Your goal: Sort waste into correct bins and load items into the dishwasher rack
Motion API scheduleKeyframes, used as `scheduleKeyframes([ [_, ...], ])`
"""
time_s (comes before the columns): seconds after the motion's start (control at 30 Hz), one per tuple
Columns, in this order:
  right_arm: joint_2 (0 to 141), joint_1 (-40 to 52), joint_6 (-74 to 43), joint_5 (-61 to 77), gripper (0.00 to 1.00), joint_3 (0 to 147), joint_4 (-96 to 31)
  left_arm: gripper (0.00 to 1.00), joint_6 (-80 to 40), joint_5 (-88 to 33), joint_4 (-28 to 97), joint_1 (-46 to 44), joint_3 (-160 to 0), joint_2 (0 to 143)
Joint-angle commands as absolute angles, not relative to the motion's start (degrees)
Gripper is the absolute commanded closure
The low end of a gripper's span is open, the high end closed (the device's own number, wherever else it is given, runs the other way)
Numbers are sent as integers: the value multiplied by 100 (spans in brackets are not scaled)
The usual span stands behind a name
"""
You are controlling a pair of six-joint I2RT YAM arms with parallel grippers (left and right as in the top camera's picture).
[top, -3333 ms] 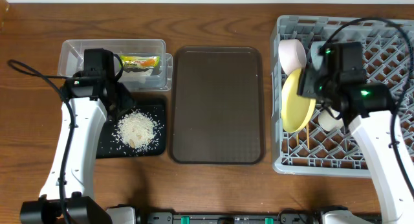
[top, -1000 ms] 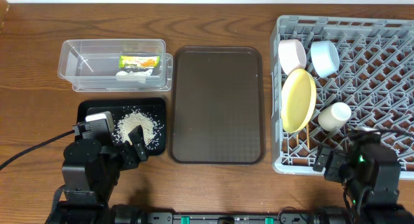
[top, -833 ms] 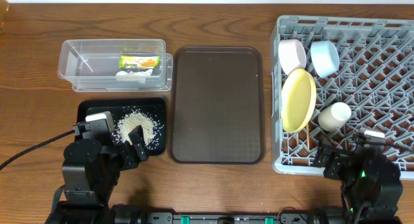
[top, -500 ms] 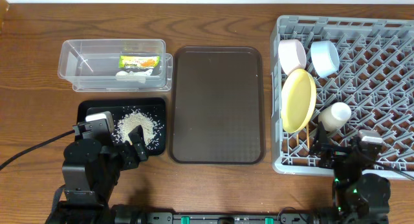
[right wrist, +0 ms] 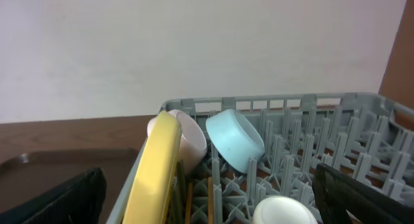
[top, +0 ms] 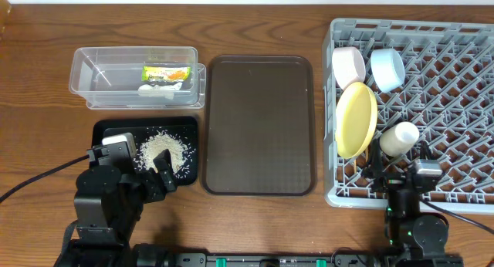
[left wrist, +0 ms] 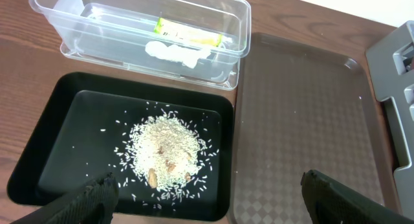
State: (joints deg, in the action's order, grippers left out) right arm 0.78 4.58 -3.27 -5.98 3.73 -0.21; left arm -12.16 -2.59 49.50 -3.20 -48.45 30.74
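The grey dishwasher rack (top: pixel 463 35) at the right holds a yellow plate (top: pixel 356 119) on edge, a white bowl (top: pixel 348 65), a light blue bowl (top: pixel 387 69), a white cup (top: pixel 399 138) and wooden chopsticks (right wrist: pixel 209 195). The green-and-orange wrapper (top: pixel 167 72) lies in the clear tub (top: pixel 93 74). The rice heap (top: pixel 163 151) lies in the black tray (top: pixel 108 132). My left gripper (top: pixel 150 182) is open and empty over the black tray's front edge (left wrist: pixel 210 198). My right gripper (top: pixel 400 170) is open and empty at the rack's front edge (right wrist: pixel 210 204).
A large brown serving tray (top: pixel 258 124) lies between the bins and the rack. A white crumpled scrap (left wrist: pixel 171 52) lies in the clear tub beside the wrapper. Both arms are folded back at the table's front edge.
Both arms have pulled back to the front edge, the left from the clear tub, the right from the rack. In the last second the right arm kept moving; the left stayed still.
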Motion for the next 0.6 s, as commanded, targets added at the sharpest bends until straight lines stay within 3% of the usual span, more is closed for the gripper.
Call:
scheduleKeyframes([
  [0.0, 27, 532, 298, -141, 1, 58, 115, 7, -1208, -176, 4941, -309, -4827, 3061],
  [0.13, 32, 532, 342, 91, 1, 30, -427, 7, -1205, -176, 4941, -309, -4827, 3061],
  [0.57, 38, 532, 329, 91, 1, 32, -423, 7, -1208, -176, 4941, -309, -4827, 3061],
])
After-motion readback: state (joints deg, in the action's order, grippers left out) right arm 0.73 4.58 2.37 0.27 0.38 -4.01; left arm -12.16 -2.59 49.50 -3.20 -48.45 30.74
